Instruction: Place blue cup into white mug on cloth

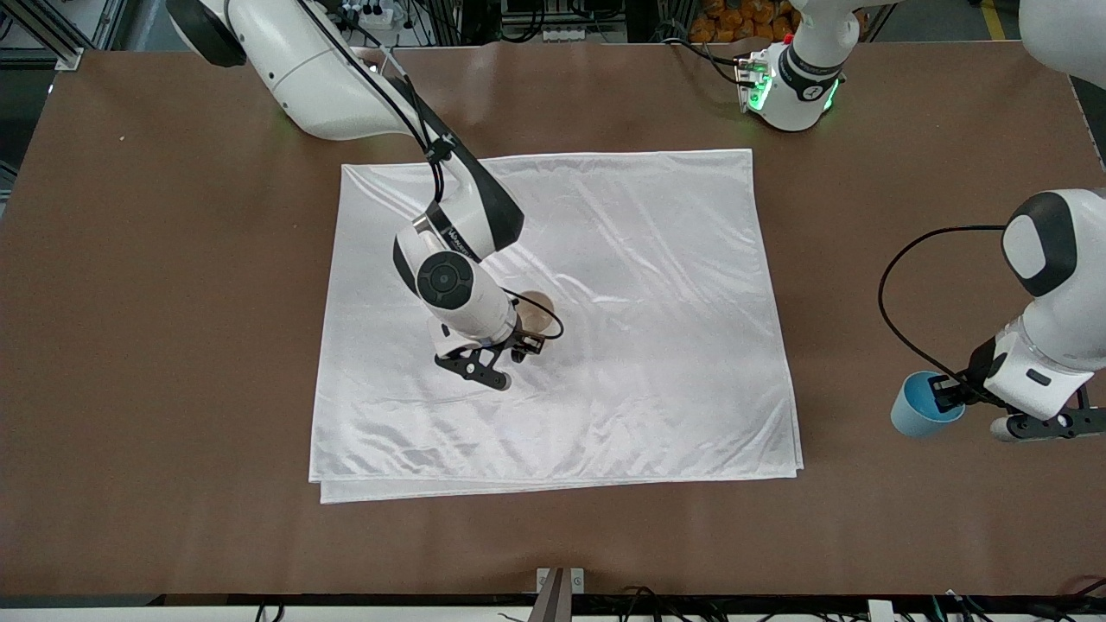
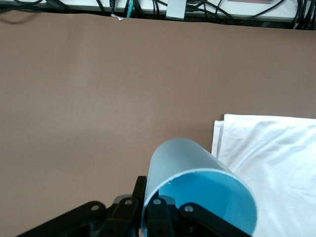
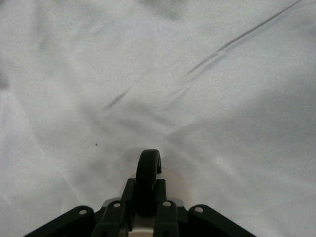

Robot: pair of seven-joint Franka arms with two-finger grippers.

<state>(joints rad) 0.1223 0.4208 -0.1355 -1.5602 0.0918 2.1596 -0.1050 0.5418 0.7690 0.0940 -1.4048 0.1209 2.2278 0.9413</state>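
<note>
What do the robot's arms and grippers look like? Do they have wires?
Both arms are smooth, rounded and white with black joint bands and round dark caps. The right gripper and the left gripper are black metal frames with small screws. A thin black cable runs along each arm; the left arm's cable hangs in a loop. Green lights glow on a white base beside the table's edge.

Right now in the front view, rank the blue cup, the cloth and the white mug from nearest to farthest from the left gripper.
1. Blue cup, held in the left gripper off the cloth.
2. Cloth, mid-table, its edge beside the cup.
3. White mug, on the cloth, under the right gripper.
</note>
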